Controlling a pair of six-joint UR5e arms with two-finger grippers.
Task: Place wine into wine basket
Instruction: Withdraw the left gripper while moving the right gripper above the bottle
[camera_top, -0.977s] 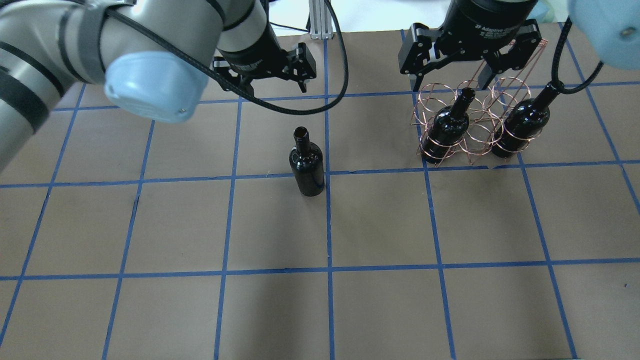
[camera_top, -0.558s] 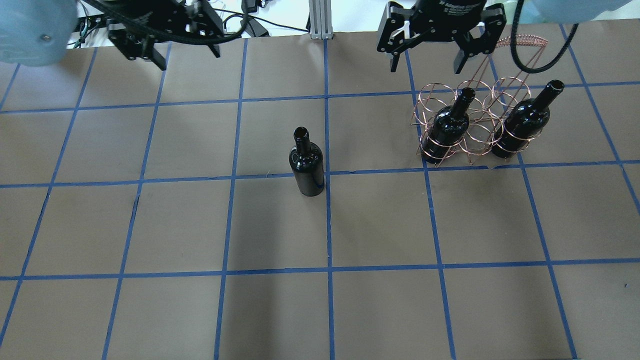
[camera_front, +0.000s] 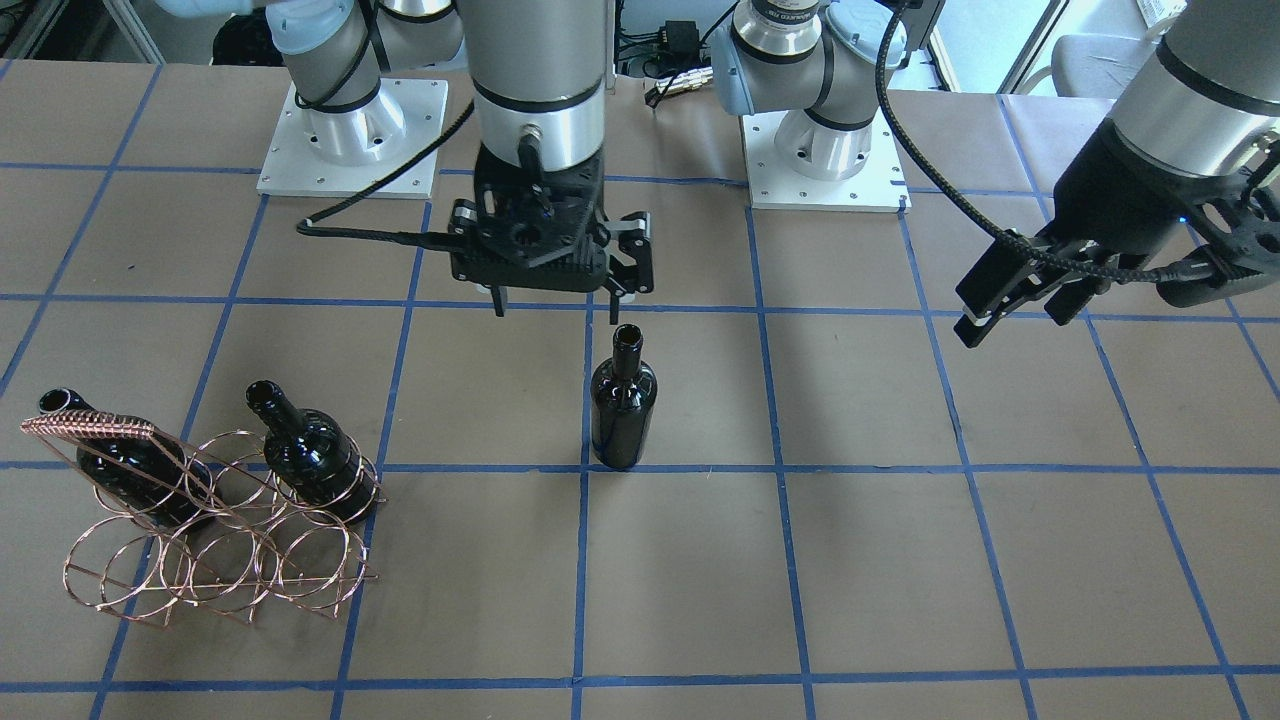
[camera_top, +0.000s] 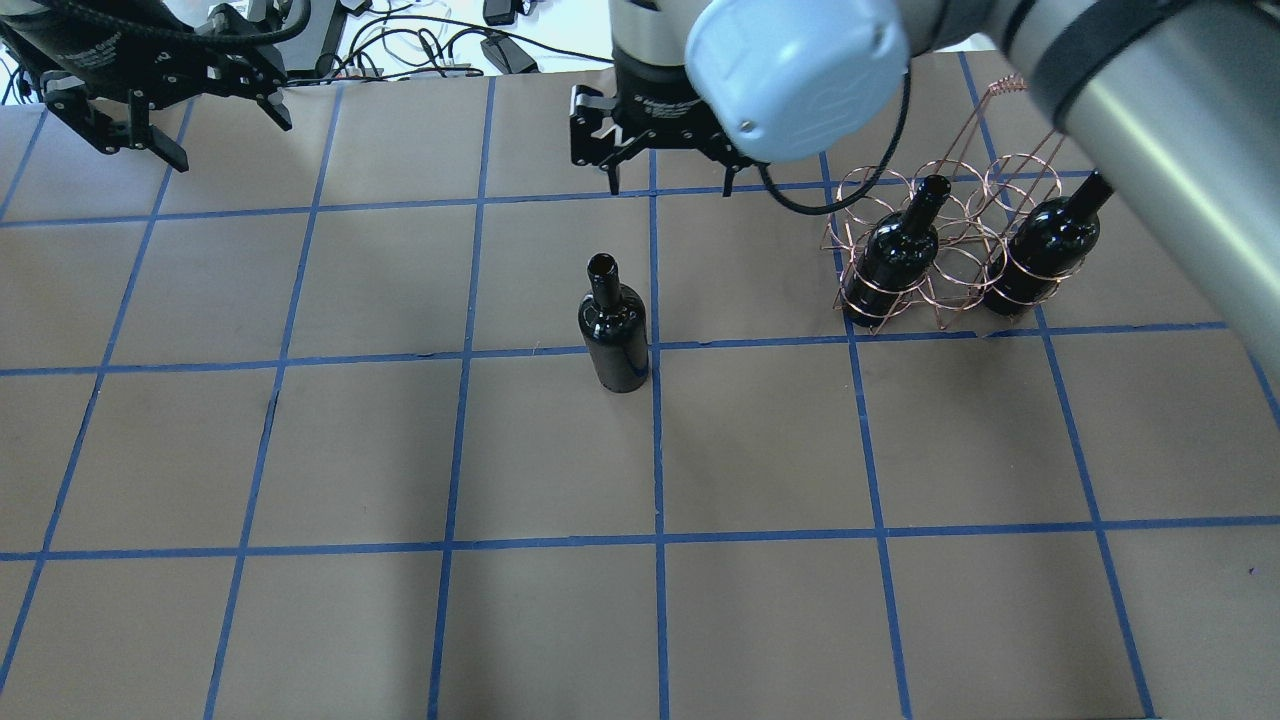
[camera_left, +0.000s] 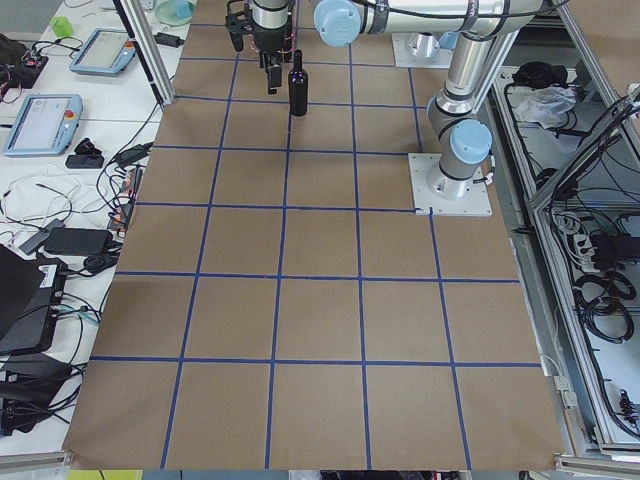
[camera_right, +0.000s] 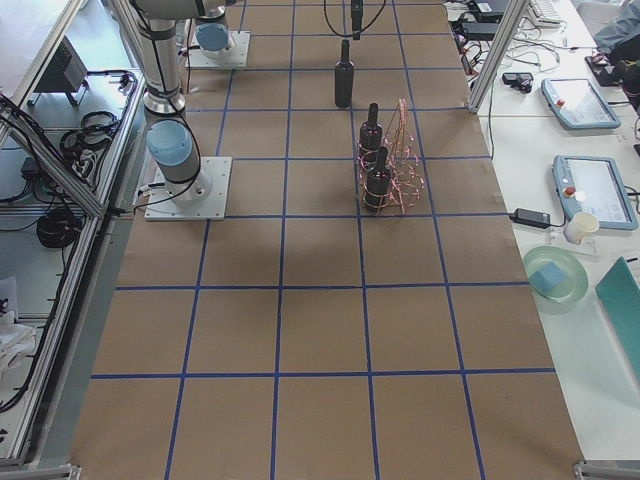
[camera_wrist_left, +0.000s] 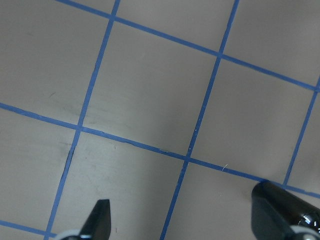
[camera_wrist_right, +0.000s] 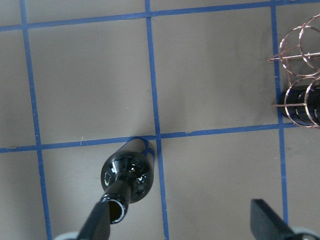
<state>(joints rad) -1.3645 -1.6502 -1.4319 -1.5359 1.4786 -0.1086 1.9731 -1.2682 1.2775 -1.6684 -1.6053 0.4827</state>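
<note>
Seen from across the bench (camera_front: 900, 600), the wine (camera_front: 622, 412) stood upright near the middle, at a crossing of the blue tape lines (camera_front: 783, 560). The right hand (camera_front: 560, 298) hung just behind the bottle's mouth, on the robot's side, spread wide and holding nothing. The left hand (camera_front: 1010, 318) hovered well off to one side, likewise open and empty. The wine basket (camera_front: 215, 545) sat well apart from the wine, with two other bottles (camera_front: 312, 458) in its end rings.

From overhead, the wine (camera_top: 612, 335) stood alone, the right hand (camera_top: 670, 185) beyond it, the wine basket (camera_top: 945, 250) to its right and the left hand (camera_top: 232, 140) at the far left corner.

In the left side view the wine (camera_left: 297, 85) was small at the far end, a hand close by.

In the right side view it (camera_right: 343, 75) stood upright beyond the wine basket (camera_right: 400, 165).

The left wrist camera showed its fingertips (camera_wrist_left: 100, 220) wide apart over bare bench.

The right wrist camera looked down on the wine (camera_wrist_right: 125, 180), its mouth just beside one fingertip, the other well apart.
</note>
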